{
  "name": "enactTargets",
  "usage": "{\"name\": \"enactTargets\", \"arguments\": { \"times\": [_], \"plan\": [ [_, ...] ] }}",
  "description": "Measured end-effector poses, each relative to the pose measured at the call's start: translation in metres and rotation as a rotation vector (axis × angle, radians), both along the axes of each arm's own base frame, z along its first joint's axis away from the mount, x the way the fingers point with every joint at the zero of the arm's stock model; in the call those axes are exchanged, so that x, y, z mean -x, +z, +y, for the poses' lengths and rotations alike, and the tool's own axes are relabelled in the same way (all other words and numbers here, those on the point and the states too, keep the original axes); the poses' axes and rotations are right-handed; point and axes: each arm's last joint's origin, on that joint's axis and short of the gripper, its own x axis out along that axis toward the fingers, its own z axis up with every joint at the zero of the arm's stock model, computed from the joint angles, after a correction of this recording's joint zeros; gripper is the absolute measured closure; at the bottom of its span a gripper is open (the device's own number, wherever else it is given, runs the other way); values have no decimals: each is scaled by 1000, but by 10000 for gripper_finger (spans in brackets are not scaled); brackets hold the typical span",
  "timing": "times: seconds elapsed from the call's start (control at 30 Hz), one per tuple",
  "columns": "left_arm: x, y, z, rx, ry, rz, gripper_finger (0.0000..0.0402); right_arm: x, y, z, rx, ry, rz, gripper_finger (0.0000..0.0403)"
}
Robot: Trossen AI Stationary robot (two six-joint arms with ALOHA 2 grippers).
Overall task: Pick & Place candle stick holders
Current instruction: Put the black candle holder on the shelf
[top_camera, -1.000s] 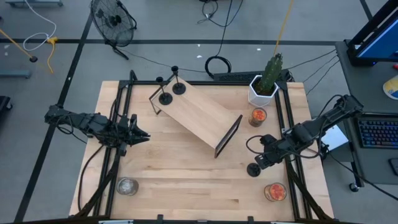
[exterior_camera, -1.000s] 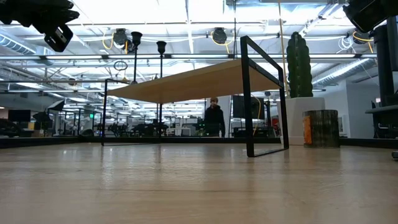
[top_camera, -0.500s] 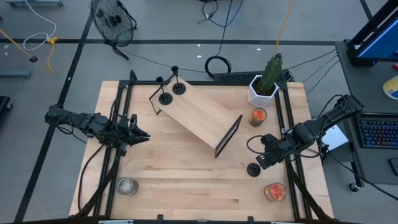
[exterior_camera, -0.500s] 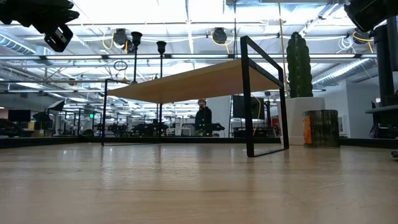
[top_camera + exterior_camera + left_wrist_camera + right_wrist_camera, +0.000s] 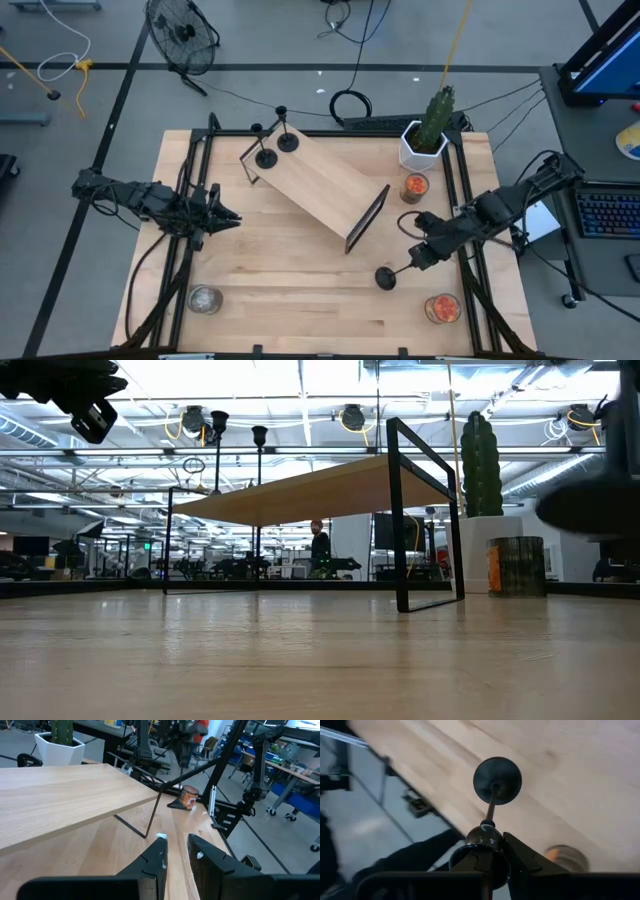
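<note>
right gripper [image 5: 487,857] clenched on third holder [image 5: 386,277] at its cup, lifted, tilted above table [image 5: 290,290]. two holders [image 5: 276,150] stand on shelf [image 5: 315,185]. carry step; next: reach shelf, set upright. left gripper [image 5: 175,857] waits at left, slightly parted, empty.

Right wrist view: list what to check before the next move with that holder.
1. Right gripper shut on the holder at its cup end: ok.
2. Holder upright: not ok; it is tilted, with the disc base pointing away from the gripper.
3. Disc clear of the table: cannot tell.
4. Free room on the shelf: ok; the two other holders stand at one end, and the rest of its top is bare.
5. Left gripper out of the way: ok; it waits at the table's left side.
</note>
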Motion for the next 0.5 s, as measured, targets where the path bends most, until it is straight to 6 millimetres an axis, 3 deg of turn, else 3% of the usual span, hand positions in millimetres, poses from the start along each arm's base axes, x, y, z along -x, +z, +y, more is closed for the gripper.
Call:
{"name": "enactTargets", "arguments": {
  "times": [0.23, 0.5],
  "plan": [
    [0, 0, 0, 12, 2, 2, 321, -4, 37, 5, -123, 67, -60, 385],
    [0, 0, 1, 12, 33, -2, 321, -24, 76, 11, -109, 117, -253, 385]
  ]
}}
